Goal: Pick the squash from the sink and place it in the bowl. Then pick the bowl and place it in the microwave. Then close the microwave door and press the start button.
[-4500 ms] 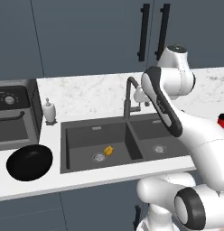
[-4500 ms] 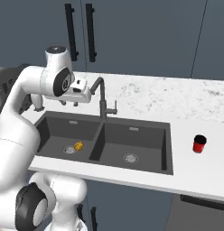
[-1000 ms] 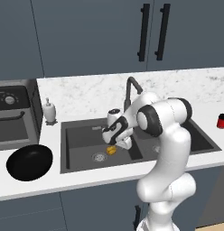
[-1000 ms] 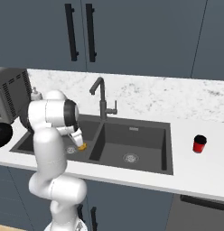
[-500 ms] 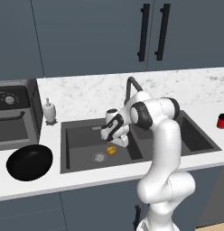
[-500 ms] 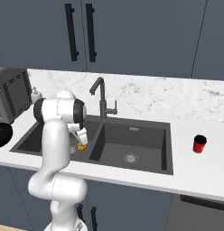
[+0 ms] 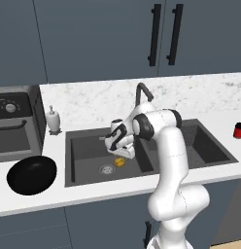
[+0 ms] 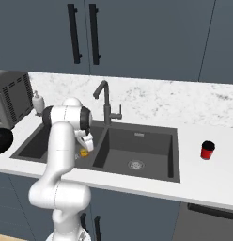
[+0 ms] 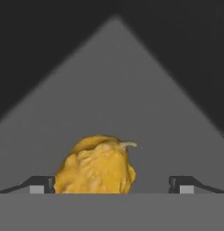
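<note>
Fingers [image 9: 41, 184] spread apart around squash [image 9: 96, 166], dark sink [image 7: 83, 151], marble counter [image 7: 93, 102], blue cabinets [image 7: 93, 39]

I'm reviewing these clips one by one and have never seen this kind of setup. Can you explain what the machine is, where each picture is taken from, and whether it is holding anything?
It is a rendered kitchen with a white robot arm on a base that can drive. Two pictures come from cameras on the base, behind the arm to its left and right. The third comes from a camera on the hand, looking along the fingers.

The arm reaches down into the left basin of the dark sink. The gripper is open and holds nothing. In the hand view the yellow-orange squash lies on the basin floor between the spread fingers, not yet gripped.

On the counter a black bowl sits left of the sink, beside a soap dispenser. A small red cup stands to the right.
</note>
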{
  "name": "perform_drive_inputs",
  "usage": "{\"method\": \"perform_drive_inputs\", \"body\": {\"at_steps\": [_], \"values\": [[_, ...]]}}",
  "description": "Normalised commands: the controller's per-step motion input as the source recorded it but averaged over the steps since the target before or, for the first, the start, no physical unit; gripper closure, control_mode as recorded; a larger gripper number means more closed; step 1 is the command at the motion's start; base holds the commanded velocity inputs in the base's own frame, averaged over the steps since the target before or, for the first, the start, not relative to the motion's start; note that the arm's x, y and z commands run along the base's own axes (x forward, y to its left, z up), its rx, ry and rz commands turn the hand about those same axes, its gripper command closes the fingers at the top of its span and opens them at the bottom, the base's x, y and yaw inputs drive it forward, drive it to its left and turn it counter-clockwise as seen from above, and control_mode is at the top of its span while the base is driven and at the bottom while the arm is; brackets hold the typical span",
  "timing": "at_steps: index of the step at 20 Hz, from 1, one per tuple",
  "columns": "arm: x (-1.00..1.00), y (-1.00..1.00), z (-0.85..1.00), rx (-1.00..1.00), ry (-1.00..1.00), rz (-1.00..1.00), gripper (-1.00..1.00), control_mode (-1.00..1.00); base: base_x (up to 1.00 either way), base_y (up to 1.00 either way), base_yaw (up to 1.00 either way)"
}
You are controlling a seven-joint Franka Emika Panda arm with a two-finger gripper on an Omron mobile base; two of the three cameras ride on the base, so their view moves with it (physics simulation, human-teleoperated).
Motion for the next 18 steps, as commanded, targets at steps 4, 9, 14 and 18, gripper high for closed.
{"method": "perform_drive_inputs", "body": {"at_steps": [4, 9, 14, 18], "values": [[0.01, 0.0, -0.53, 0.0, 0.0, 0.0, -1.0, -1.0, 0.0, 0.0, 0.0], [0.01, 0.01, -0.42, 0.0, 0.0, 0.0, -1.0, -1.0, 0.0, 0.0, 0.0], [-0.08, 0.02, -0.5, 0.01, 0.0, 0.0, 1.0, -1.0, 0.0, 0.0, 0.0], [-0.16, 0.29, -0.63, 0.0, -0.02, -0.01, 1.0, -1.0, 0.0, 0.0, 0.0]]}}
